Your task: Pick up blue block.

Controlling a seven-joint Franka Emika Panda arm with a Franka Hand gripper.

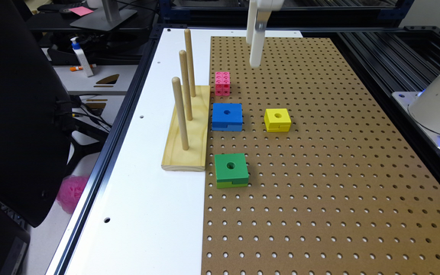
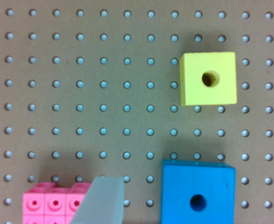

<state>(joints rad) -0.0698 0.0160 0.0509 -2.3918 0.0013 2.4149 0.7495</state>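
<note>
Nearest the exterior camera, the green block (image 1: pixel 231 170) sat on the brown pegboard surface (image 1: pixel 338 191), just off the near end of the wooden peg stand (image 1: pixel 187 130) with its three upright dowels. Beyond it lay the blue block (image 1: pixel 227 117), flat on the pegboard and just beside the stand's edge, its round hole facing up and a stepped notch along its side. The smaller yellow block (image 1: pixel 277 120) rested off to the exterior view's right of the blue one, well apart from it. Farther back stood a pink cluster of small linked cubes (image 1: pixel 222 83), near the blue block's far side.

Farthest back, the gripper (image 1: pixel 255 46) hung in the air above the pegboard — beyond the pink cubes and clear of every block. In the wrist view its two pale fingers (image 2: pixel 104 201) stood spread wide with nothing between them but the blue block (image 2: pixel 197 192) below, so the gripper was released and empty.

As a judgement, the task was barely under way: nothing was grasped or lifted. What remained was to centre over the blue block, descend, close on its sides and raise it — taking care not to nudge the pink cubes close by
</note>
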